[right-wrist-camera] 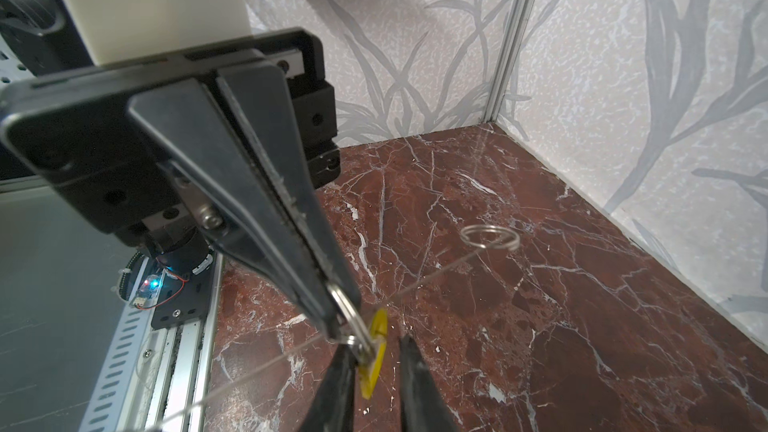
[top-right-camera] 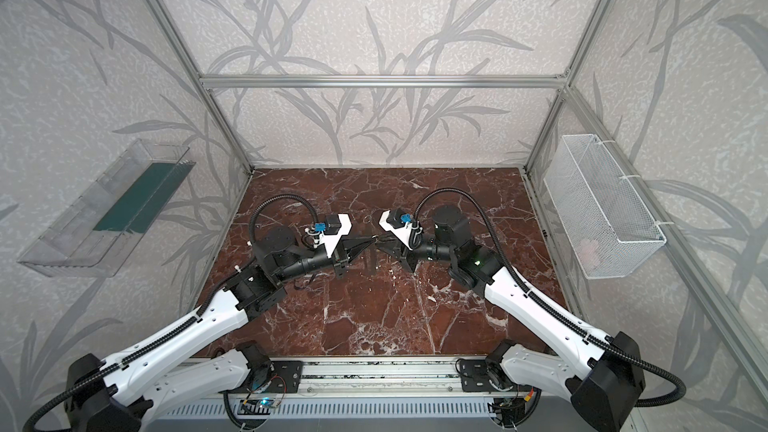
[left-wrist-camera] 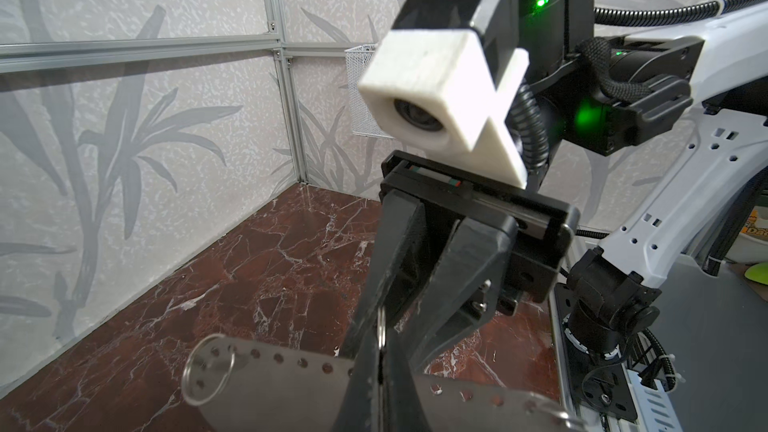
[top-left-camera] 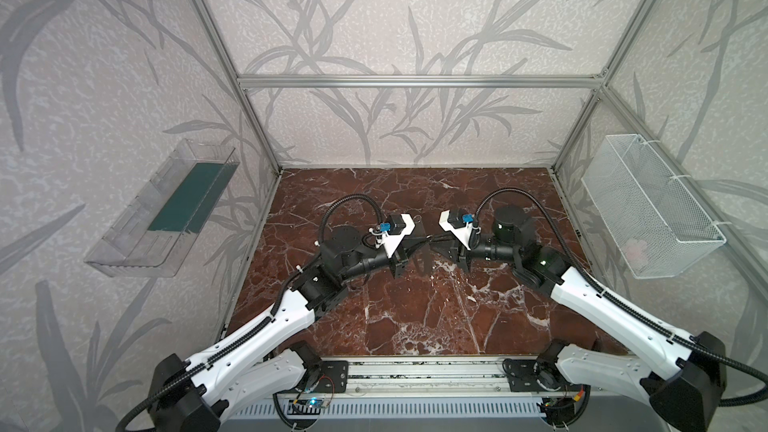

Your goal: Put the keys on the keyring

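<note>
While my two arms meet tip to tip above the middle of the marble tabletop [top-left-camera: 415, 317], bare marble shows on every side of them out to the tabletop's edges. Papered walls and metal posts rise along its far, left and right edges. A wire basket [top-left-camera: 648, 205] hangs on the wall past the tabletop's right edge and a clear tray [top-left-camera: 162, 209] past its left edge, both well apart from my fingers. Closest in my way is my own other arm, since the two wrists face each other closely.

My left gripper [right-wrist-camera: 337, 326] is pressed together on the rim of the keys [left-wrist-camera: 270, 392], a flat piece with tiny holes held above the tabletop's middle. A spare silver ring [left-wrist-camera: 183, 378] hangs through one of those holes. The keyring [right-wrist-camera: 353, 317] lies against those fingertips; whether it is caught in the pinch I cannot tell. My right gripper [right-wrist-camera: 376, 347] stands slightly spread around the keyring's yellow tag [right-wrist-camera: 376, 338], which touches one finger only.
</note>
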